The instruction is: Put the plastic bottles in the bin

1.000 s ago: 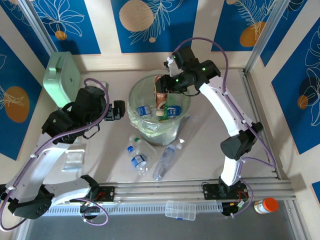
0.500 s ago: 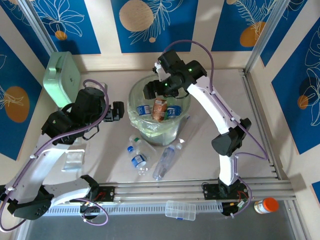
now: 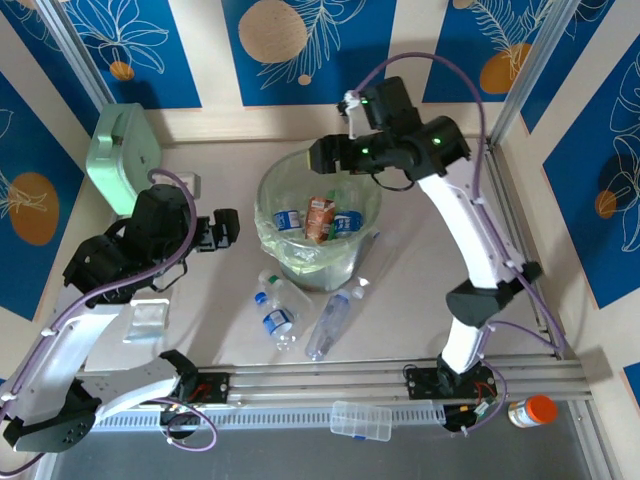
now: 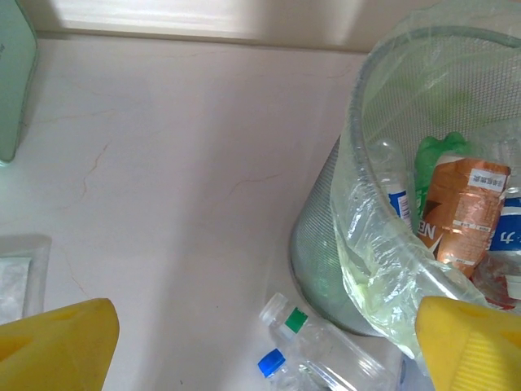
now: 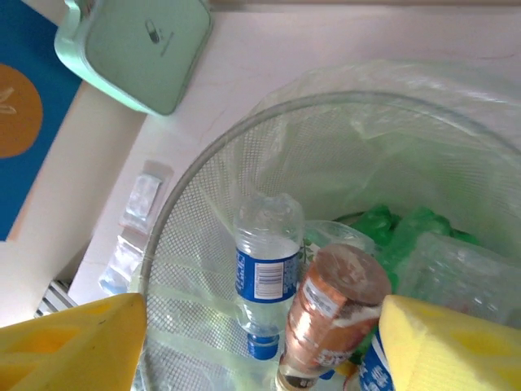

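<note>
Partly done: several bottles in bin, at least three loose bottles on worktop just in front. Right fingers over bin, left fingers beside it, both wide open, empty.

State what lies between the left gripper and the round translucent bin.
Only bare pale tabletop separates the left gripper from the round translucent bin, as the top external view shows.

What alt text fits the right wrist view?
A bag-lined mesh bin holds a clear bottle with a blue label, a copper bottle and green plastic. Yellow fingertips sit in the bottom corners; a green case lies beyond.
</note>
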